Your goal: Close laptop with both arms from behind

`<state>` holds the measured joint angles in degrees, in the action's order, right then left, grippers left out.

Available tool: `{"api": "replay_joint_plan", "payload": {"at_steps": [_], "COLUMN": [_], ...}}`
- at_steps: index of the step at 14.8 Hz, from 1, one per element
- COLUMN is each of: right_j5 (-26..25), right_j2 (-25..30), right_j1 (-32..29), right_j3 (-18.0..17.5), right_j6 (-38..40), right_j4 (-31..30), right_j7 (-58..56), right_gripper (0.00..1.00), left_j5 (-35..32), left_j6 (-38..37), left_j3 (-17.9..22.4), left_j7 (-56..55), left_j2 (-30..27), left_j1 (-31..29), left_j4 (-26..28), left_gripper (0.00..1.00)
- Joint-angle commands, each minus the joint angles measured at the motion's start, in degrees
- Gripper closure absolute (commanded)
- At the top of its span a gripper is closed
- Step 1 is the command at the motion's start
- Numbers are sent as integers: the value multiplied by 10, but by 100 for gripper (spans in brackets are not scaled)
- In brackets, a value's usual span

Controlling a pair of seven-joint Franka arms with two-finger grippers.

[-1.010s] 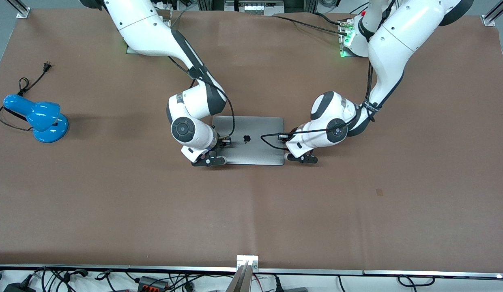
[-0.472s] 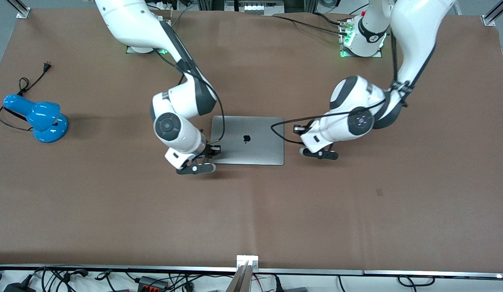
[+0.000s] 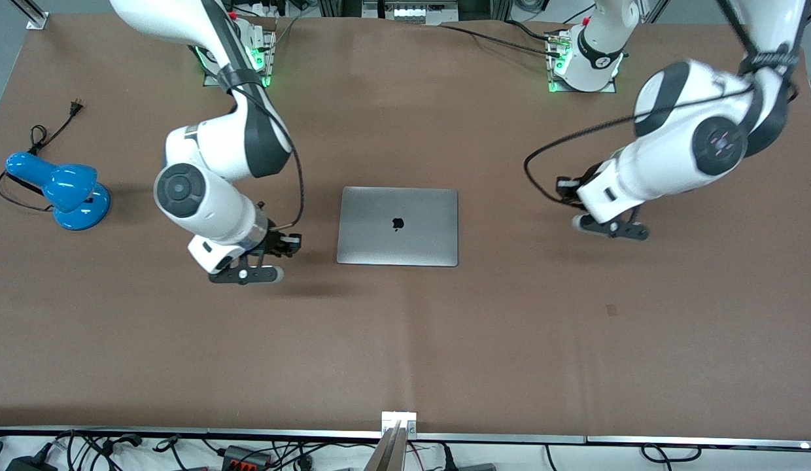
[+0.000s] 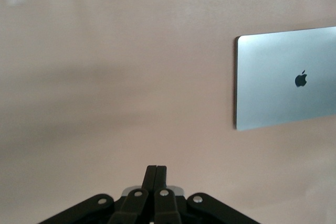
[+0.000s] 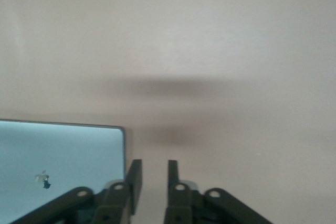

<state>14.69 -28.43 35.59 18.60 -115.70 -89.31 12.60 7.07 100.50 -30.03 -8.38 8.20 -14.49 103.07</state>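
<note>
Moved since earlier: both my grippers have pulled off the laptop (image 3: 397,226) and out to its sides, my left gripper (image 3: 609,227) toward the left arm's end of the table, my right gripper (image 3: 245,275) toward the right arm's end.
Laptop: shut flat at the middle of the front frame, lid and black logo up, in the same spot as before.
Lamp: blue lamp (image 3: 60,186) at the frame's left edge, unmoved.
Cut off: my upper arms run out of the top of the front frame; each wrist view shows only part of the lid (image 4: 286,78) (image 5: 60,153).
Left gripper: over bare table (image 3: 575,327), fingers (image 4: 156,174) pressed together, holding nothing.
Right gripper: over bare table beside the laptop's edge, fingers (image 5: 135,178) a narrow gap apart, holding nothing.
Pose: both forearms bent down, wrists high, fingers pointing at the table.
</note>
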Motion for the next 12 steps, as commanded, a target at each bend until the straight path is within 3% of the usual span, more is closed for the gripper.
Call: {"api": "replay_joint_plan", "payload": {"at_steps": [1, 4, 7, 12], "right_j5": [-6, -6, -6, -3], "right_j2": [30, 57, 54, 58], "right_j1": [4, 3, -3, -5], "right_j3": [18, 52, 104, 158], "right_j6": [26, 66, 129, 140], "right_j4": [-8, 15, 76, 84], "right_j7": [-6, -20, -56, -82], "right_gripper": [0, 0, 0, 0], "left_j5": [-3, -4, -11, -11], "left_j6": [-91, -168, -175, -182], "left_j3": [1, 0, 0, -14], "left_j7": [7, 9, 10, 6], "left_j2": [-68, -68, -64, -65], "left_j1": [-52, -110, -138, -136], "left_j4": [-35, -117, -118, -119], "left_gripper": [100, 96, 89, 75]}}
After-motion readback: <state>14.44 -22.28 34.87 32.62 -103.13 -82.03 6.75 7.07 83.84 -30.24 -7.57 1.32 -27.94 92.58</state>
